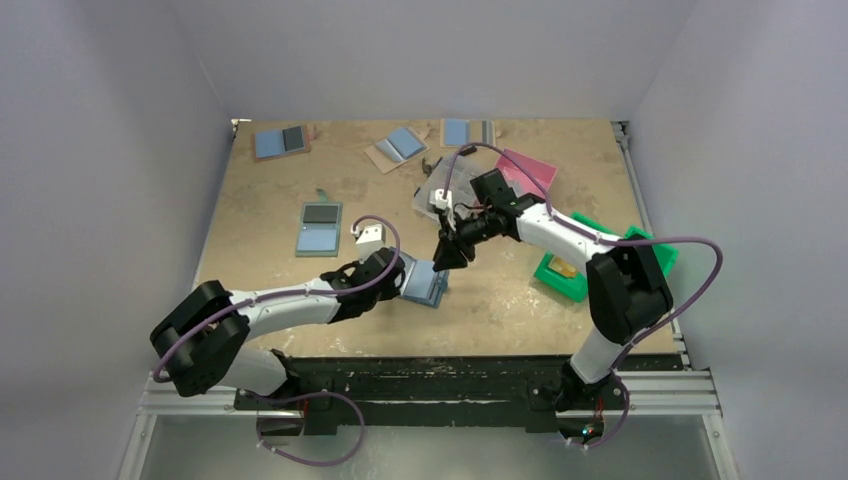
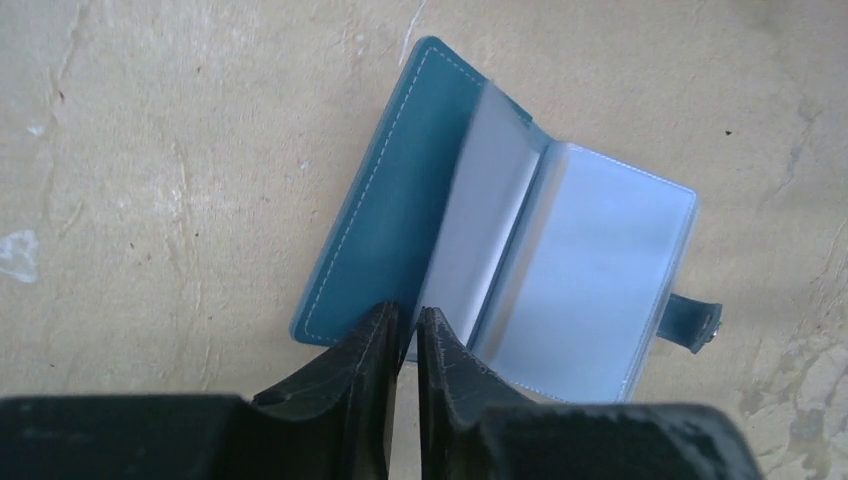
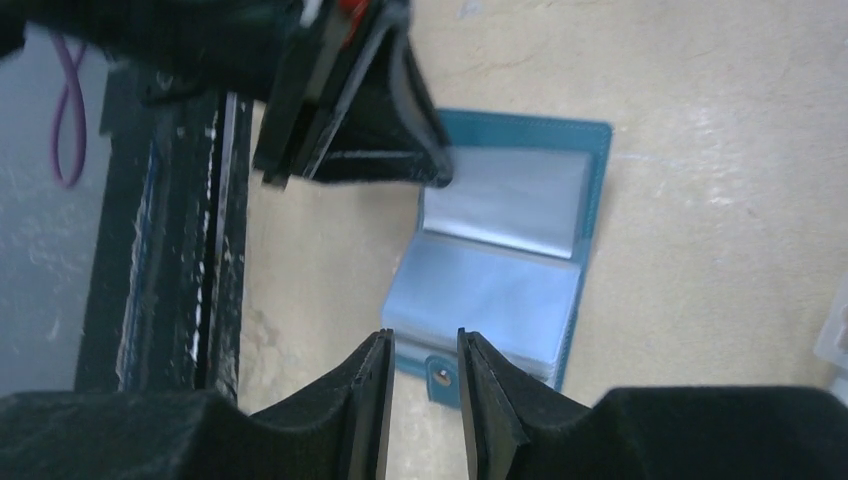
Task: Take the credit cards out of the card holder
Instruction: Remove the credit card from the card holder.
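Note:
The card holder (image 1: 425, 283) lies open on the table near the front edge, with a teal cover and pale grey-blue clear sleeves. It also shows in the left wrist view (image 2: 590, 260) and the right wrist view (image 3: 500, 280). My left gripper (image 1: 398, 275) (image 2: 407, 318) is pinched on the near edge of a raised sleeve by the spine. My right gripper (image 1: 447, 258) (image 3: 425, 345) is open a little and hovers well above the holder, holding nothing. I cannot make out any credit card in the sleeves.
A blue holder with a black panel (image 1: 319, 228) lies to the left. More holders (image 1: 280, 140) (image 1: 397, 148) (image 1: 465, 132) lie along the back. A clear box (image 1: 437, 192), a pink item (image 1: 527, 168) and a green tray (image 1: 575, 270) are on the right. The black front rail (image 1: 450, 375) is close.

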Robot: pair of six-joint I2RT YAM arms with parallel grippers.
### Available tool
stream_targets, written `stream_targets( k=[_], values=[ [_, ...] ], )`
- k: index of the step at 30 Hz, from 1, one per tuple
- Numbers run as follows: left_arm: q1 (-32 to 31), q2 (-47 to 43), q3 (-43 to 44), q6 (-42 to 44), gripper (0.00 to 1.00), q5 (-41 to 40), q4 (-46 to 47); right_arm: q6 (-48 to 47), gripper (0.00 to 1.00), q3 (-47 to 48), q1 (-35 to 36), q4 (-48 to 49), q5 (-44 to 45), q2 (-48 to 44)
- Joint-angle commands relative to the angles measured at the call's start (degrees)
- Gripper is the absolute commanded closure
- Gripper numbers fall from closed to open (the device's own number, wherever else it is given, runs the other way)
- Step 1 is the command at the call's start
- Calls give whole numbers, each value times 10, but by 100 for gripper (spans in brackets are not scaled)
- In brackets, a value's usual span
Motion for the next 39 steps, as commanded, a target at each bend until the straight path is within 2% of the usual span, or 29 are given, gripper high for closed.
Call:
stream_targets(
  k=[1,5,7,11,16,23,30,39],
  values=[
    [20,11,-10,-32,79,55,25,-188,64,-55,2,-19,-41,-52],
    [25,31,-2,-25,75,58,9,-383,67,-106,17,-57,-56,-91],
    [25,34,0,-20,75,57,7,-420,69,-120,35,-53,-29,-99],
    [25,39,-3,-19,77,54,2,-449,82,-121,59,-53,18,-96],
    [25,41,-16,-21,87,67,15,-437,86,-133,108,-15,99,-92],
    [25,34,-33,-26,88,77,29,-409,79,-140,135,26,169,-68],
    [25,29,-41,-25,89,92,40,-394,73,-137,149,45,196,-48],
    [26,28,-48,-27,89,106,53,-394,71,-134,168,48,216,-34]
  ],
)
